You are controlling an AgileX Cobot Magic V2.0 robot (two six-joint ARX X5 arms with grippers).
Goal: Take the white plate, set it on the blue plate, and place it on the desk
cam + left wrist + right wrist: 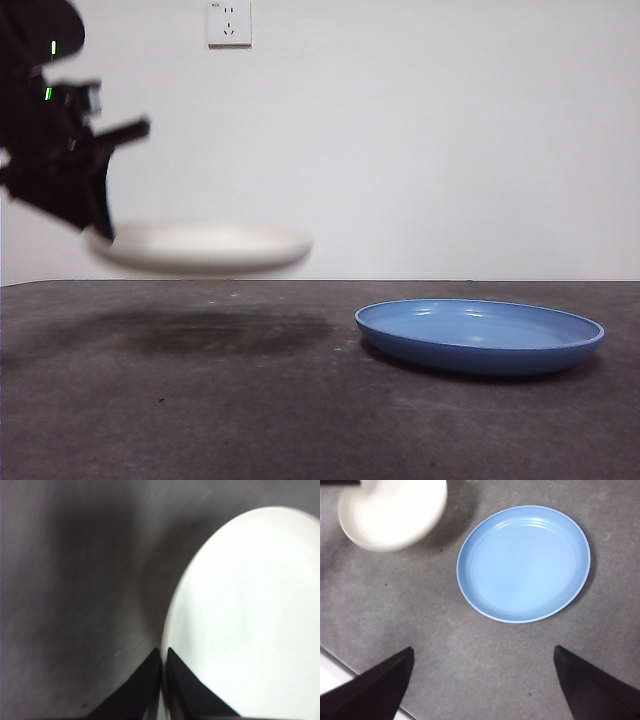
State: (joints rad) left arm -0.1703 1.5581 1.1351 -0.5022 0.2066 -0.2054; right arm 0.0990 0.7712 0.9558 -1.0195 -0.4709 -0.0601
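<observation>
Gripping the white plate (245, 615) by its rim, the left gripper (162, 655) holds it level in the air above the desk (300, 420). One blue plate (480, 335) lies flat on the desk, off to the side and lower. The right gripper (482, 680) waits open, nearer the blue plate. Two plates in all.

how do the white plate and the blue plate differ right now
The round matte cream-white plate hangs in the air above the dark grey desk, pinched at its rim by the left claw; the round glossy blue plate rests flat on the desk, untouched. The white one looks motion-blurred, the blue one sharp. Both are wide, shallow, empty and similar in size.
</observation>
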